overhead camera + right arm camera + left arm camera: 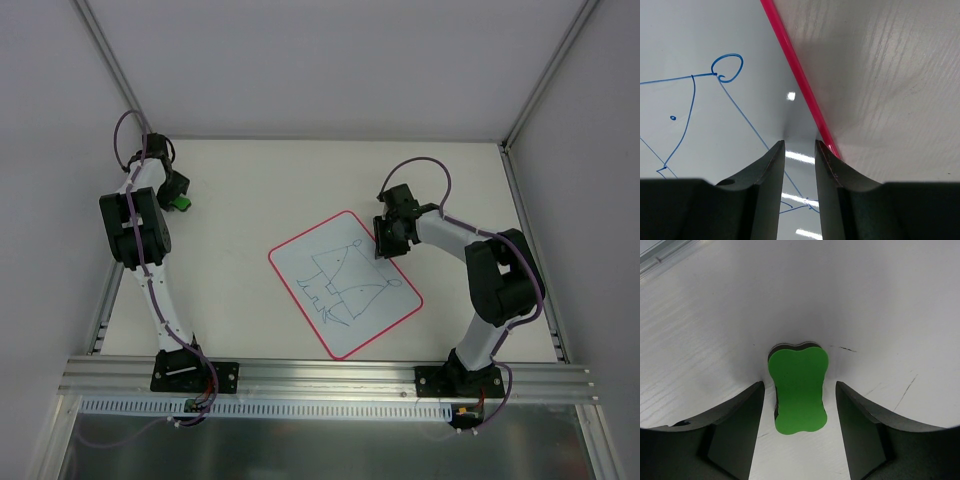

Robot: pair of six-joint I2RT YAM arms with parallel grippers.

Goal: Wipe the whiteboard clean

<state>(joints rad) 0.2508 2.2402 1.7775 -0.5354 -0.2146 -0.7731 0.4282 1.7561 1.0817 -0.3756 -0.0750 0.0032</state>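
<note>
We count one whiteboard [300, 262], one green eraser block [181, 203] and one worktop [250, 180] under both. There are two arms, the left arm [140, 235] and the right arm [495, 275], and each carries one tool: the left tool [178, 195] and the right tool [385, 240], two in all. Each wrist view shows two fingers [740, 415], so four fingers together. We count two purple cables [120, 135], one per arm, and two black base plates [195, 377]. The board bears one blue line drawing [345, 280]; up close we make out one loop [727, 67] and one dot [673, 118] in it.
</note>
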